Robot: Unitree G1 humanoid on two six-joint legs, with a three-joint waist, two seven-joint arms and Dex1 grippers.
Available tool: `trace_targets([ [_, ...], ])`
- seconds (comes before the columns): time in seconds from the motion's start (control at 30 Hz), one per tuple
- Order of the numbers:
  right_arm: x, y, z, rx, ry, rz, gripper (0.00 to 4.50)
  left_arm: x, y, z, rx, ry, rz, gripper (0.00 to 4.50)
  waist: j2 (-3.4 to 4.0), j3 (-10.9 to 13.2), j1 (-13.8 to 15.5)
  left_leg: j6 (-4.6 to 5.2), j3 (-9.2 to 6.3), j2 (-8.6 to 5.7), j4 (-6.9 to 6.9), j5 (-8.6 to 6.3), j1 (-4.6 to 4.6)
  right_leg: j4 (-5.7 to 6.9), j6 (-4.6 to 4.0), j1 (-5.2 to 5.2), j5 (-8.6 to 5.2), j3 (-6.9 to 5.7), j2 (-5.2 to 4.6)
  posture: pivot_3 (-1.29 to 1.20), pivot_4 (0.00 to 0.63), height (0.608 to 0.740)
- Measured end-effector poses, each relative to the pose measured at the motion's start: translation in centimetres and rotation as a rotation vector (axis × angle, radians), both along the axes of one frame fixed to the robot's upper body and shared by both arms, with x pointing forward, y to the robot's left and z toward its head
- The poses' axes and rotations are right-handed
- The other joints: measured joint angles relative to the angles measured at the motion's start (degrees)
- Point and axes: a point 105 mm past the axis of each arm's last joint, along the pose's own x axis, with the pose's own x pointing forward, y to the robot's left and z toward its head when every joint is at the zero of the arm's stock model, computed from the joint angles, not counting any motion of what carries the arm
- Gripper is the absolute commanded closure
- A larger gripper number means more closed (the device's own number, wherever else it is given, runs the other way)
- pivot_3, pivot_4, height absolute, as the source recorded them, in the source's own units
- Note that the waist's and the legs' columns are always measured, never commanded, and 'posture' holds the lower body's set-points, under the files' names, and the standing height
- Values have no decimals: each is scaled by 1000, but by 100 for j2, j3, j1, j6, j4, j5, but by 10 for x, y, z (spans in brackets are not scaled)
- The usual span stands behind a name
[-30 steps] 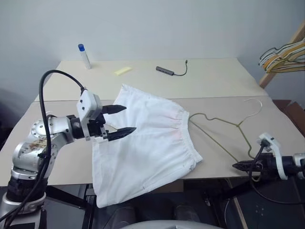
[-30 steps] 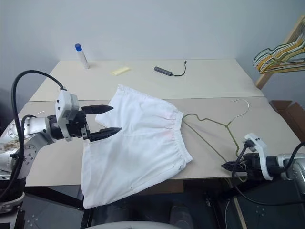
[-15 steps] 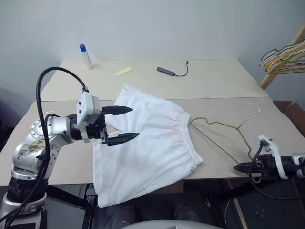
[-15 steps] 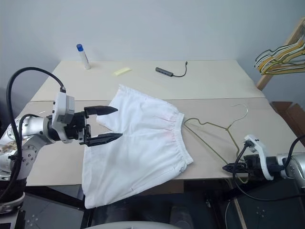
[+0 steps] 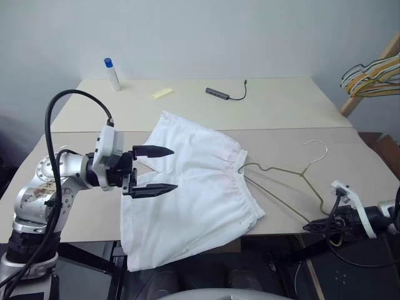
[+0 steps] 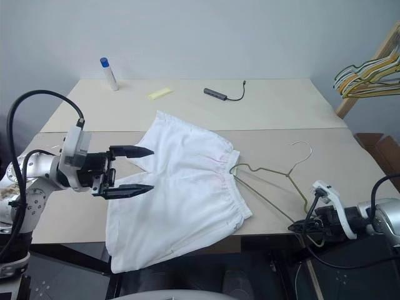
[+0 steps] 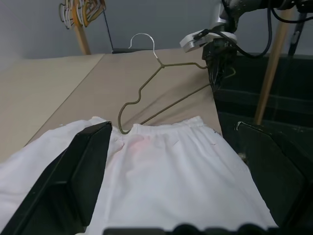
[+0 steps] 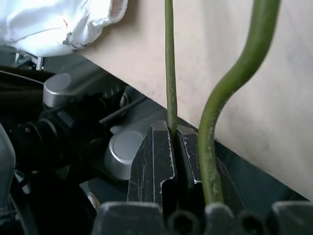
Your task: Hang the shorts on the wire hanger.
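One pair of shorts [image 5: 194,187] is seen spread on the table [image 5: 281,106], its lower edge draped over the near rim. One wire hanger [image 5: 281,178] lies at three o'clock of the waistband, its corner touching it. The right gripper [image 8: 173,147] is clamped on the hanger's wire. The left gripper [image 5: 159,170] is held wide open above the shorts. One cardboard box is seen beyond the table's right edge.
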Motion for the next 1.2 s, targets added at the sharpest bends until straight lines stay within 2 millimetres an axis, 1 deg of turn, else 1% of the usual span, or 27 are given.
trace_targets([
  [0.17, 1, -14, 2, -22, 10, -54, 4500, 2, -2, 5, -11, -40, 2, 37, 0, 7, 29, 5, 0, 0, -1, -3, -2, -2, 0, -1, 0, 0, 0, 40, 19, 740],
  [0.33, 1, -21, 6, -45, 6, -73, 4500, 1, 0, 3, 18, -31, -9, 37, 1, 10, 54, 6, 1, 1, -1, -4, -1, -3, 0, -2, 0, 1, 0, 32, 22, 740],
  [0.4, 5, -18, 4, -40, -2, -69, 4500, 1, 1, 0, 42, -19, -5, 37, 2, 10, 46, 6, 2, 2, -2, -4, 1, -2, 0, -1, 0, 3, 0, 33, 21, 740],
  [0.53, 20, -2, 1, 0, -41, -48, 4500, 5, -1, -3, 50, 22, 19, 37, 5, 14, 30, 6, 0, 1, -2, -4, 0, -2, 0, -2, 0, 2, 1, 38, 18, 740],
  [0.67, 31, 0, -3, -11, -50, -69, 4500, 8, -1, -5, 51, 44, 56, 37, 7, 18, 62, 8, 0, 1, -3, -6, -7, -8, 1, -4, 0, 1, 0, 56, 13, 740],
  [0.83, 34, 2, -2, -6, -55, -60, 4500, 8, -1, -5, 53, 42, 60, 37, 8, 19, 130, 10, 2, 1, -3, -8, -10, -13, 1, -6, 0, -1, 0, 66, 11, 740],
  [0.93, 39, -3, -2, -22, -60, -91, 4500, 9, -2, -4, 54, 37, 67, 37, 8, 19, 133, 10, 3, 0, -3, -8, -10, -13, 2, -5, 1, 0, 0, 72, 13, 740],
  [1.03, 40, -8, -1, -25, -65, -113, 4500, 8, -3, -3, 56, 31, 65, 37, 9, 19, 142, 11, 1, 1, -4, -9, -13, -15, 2, -6, 0, -2, 0, 77, 16, 740],
  [1.13, 36, -18, 2, -38, -66, -145, 4500, 7, -3, -4, 58, 30, 64, 37, 10, 21, 160, 11, 1, 0, -4, -9, -16, -17, 2, -7, 1, -3, 0, 74, 17, 740],
  [1.2, 28, -28, 2, -57, -52, -170, 4500, 6, -2, -6, 62, 36, 67, 37, 10, 21, 173, 12, 1, 1, -4, -10, -15, -18, 2, -6, 1, -3, 0, 74, 17, 740],
])
